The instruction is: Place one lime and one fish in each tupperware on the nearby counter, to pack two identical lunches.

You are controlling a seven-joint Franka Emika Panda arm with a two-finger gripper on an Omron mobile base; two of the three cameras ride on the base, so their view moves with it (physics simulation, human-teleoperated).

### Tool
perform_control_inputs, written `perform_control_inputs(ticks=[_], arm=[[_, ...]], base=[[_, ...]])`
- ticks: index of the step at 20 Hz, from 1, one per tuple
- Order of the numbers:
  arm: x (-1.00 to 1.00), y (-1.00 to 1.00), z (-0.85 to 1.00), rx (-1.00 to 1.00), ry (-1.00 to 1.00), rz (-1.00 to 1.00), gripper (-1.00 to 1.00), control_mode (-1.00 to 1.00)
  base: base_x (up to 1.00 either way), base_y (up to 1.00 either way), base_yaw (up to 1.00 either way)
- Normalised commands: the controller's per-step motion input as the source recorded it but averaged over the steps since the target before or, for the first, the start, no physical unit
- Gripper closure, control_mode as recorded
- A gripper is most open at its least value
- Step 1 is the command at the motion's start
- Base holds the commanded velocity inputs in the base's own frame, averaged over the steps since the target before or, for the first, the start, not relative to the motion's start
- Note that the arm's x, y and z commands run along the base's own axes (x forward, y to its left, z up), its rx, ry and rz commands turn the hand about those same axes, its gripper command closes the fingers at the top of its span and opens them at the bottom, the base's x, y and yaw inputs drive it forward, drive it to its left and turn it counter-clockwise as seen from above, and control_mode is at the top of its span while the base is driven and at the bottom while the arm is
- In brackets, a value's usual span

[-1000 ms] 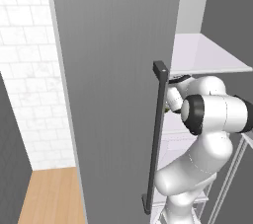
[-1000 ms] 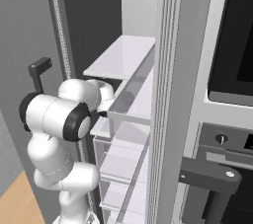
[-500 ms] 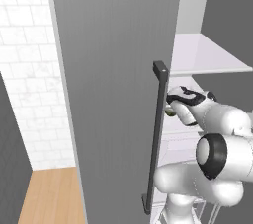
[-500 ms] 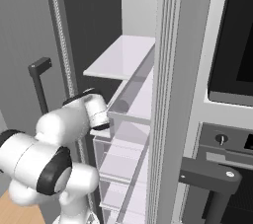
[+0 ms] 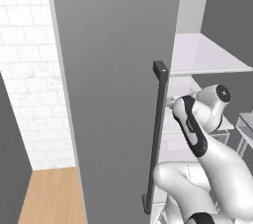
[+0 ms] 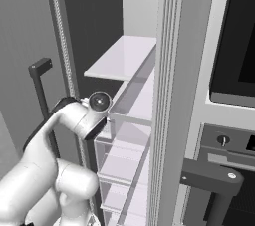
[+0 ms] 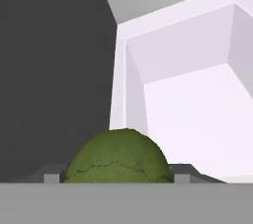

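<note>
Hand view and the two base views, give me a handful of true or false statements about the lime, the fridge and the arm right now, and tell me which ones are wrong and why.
1. A green lime sits at the bottom of the hand view, between the gripper's fingertips. True.
2. The lime is bright yellow and smooth. False: it is dark green with fine crack-like lines.
3. The fridge door stands open, with its dark bar handle facing the left base camera. True.
4. The arm reaches toward the oven on the right. False: it reaches into the fridge beside the pale shelves.
5. Beyond the lime lies a pale, white-walled fridge compartment. True.
</note>
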Motion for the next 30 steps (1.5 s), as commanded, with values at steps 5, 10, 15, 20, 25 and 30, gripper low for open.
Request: perform_control_inputs(ticks=[5, 10, 15, 20, 25, 30], arm=[[-0.60, 0.00, 0.81, -0.12, 0.07, 0.00, 1.00, -1.00], [-0.57, 0.00, 0.59, -0.14, 0.02, 0.00, 1.00, -1.00], [-0.70, 0.00, 0.31, -0.14, -0.09, 0.00, 1.00, -1.00], [-0.18, 0.00, 0.07, -0.03, -0.02, 0.00, 1.00, 1.00], [0.00, 0.00, 0.00, 0.00, 0.00, 0.00, 1.00, 1.00], [0.00, 0.00, 0.00, 0.00, 0.00, 0.00, 1.00, 1.00]], base=[[0.00, 0.00, 0.00], [0.00, 0.00, 0.00], [0.00, 0.00, 0.00], [-0.80, 0.00, 0.00], [-1.00, 0.11, 0.00], [-1.00, 0.07, 0.00]])
